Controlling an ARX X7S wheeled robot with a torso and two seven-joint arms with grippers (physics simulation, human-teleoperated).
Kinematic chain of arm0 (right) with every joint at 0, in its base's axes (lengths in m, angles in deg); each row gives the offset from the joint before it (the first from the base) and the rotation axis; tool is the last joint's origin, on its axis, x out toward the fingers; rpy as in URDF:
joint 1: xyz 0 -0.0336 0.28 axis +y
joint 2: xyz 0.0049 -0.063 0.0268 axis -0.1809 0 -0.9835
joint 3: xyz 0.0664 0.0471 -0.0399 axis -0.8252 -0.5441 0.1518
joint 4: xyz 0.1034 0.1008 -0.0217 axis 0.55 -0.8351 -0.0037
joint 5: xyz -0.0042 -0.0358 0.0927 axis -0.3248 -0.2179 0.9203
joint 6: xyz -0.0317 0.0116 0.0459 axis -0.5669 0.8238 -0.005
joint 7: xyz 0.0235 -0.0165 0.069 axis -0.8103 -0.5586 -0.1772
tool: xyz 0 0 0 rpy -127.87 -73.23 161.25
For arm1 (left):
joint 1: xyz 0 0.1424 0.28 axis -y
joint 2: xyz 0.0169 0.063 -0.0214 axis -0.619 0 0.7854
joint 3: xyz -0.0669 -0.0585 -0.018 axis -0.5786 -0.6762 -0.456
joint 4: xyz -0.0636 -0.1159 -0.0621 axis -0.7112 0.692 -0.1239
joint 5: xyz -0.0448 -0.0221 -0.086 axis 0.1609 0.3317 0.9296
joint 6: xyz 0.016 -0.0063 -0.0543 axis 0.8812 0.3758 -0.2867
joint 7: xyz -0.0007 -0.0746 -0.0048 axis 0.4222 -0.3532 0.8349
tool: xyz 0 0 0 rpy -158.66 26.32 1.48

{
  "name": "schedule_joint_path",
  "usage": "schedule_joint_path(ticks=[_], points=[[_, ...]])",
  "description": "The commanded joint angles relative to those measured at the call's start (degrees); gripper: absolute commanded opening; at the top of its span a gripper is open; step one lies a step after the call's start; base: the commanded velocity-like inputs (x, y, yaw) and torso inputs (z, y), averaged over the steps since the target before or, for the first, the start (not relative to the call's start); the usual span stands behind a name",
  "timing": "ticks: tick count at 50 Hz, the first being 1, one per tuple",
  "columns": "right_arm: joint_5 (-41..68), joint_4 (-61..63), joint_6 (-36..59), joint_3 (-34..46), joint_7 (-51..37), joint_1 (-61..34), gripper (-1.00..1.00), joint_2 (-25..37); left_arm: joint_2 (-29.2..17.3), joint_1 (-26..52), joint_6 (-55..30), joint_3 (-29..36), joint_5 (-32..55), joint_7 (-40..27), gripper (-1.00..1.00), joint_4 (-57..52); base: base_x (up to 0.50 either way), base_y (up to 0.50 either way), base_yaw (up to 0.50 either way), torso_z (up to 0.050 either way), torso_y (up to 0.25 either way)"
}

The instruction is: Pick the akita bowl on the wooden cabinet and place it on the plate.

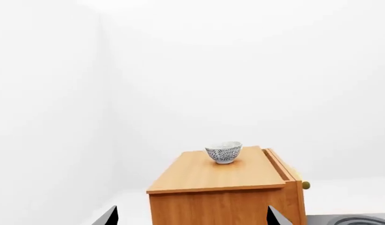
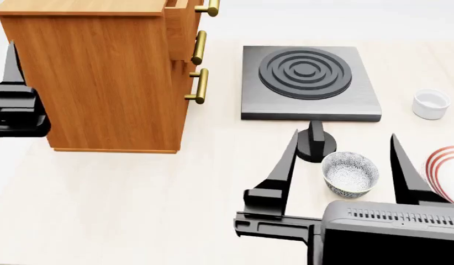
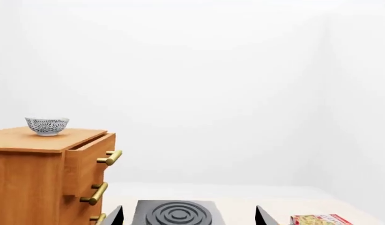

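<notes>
Nearest you, the right gripper point(image 2: 343, 168) had its jaws open and empty, short of a patterned bowl on the counter point(image 2: 138, 193). That was the wrong one: the blue-and-white akita bowl point(image 1: 224, 153) sat atop the orange-brown wooden cabinet point(image 2: 101, 77), at ten o'clock. Left jaws: open and empty.

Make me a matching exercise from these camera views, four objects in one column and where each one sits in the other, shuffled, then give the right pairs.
Objects:
1. patterned bowl
2. stove
3. white cup
4. plate

Places:
A. cut off by the head view's right edge, red rings showing
B. on top of the wooden cabinet
C. on the table beside the cabinet's handle side
D. beyond the stove's right edge

Pairs: 1-B, 2-C, 3-D, 4-A
</notes>
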Motion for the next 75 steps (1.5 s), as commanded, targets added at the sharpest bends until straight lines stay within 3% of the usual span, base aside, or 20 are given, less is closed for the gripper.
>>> schedule_joint_path(ticks=[1,17,24,35,41,47,56,75], points=[[2.04,-1.00,-3.32,-1.06,2.04,0.67,1.00,-0.21,-0.73,14.93,-11.12,1.73,1.37,0.42,1.00,1.19,0.00,0.00,0.00,0.000,0.000],[-1.83,0.92,-10.49,4.44,2.41,3.31,1.00,4.45,0.57,28.67,-19.67,0.60,3.00,0.81,1.00,1.99,0.02,0.00,0.00,0.000,0.000],[-1.48,1.95,-12.58,4.69,2.85,4.11,1.00,5.18,0.78,29.87,-21.22,0.61,4.93,-1.28,1.00,0.20,0.45,0.00,0.00,0.000,0.000],[-1.67,1.73,-12.31,5.27,2.41,3.97,1.00,5.52,-4.44,36.06,-21.24,-3.02,32.19,-20.80,1.00,3.45,0.50,0.00,0.00,0.000,0.000],[-1.12,1.69,-11.91,5.06,2.34,3.87,1.00,5.46,-6.24,38.04,-20.85,-3.48,40.82,-27.56,1.00,4.64,0.50,0.00,0.00,0.000,0.000],[-0.39,1.52,-10.17,5.02,2.32,3.26,1.00,5.22,-7.49,36.72,-17.75,-2.10,40.64,-27.94,1.00,5.22,0.15,0.00,0.00,0.000,0.000],[-0.33,1.73,-9.96,5.01,1.95,3.17,1.00,5.49,-5.25,33.13,-17.53,-8.89,44.02,-29.96,1.00,6.94,0.00,0.00,0.00,0.000,0.000],[0.12,1.93,-10.11,5.14,1.44,3.16,1.00,5.83,-7.26,33.30,-16.88,-6.91,46.12,-31.74,1.00,4.40,0.00,0.00,0.00,0.015,-0.203]])
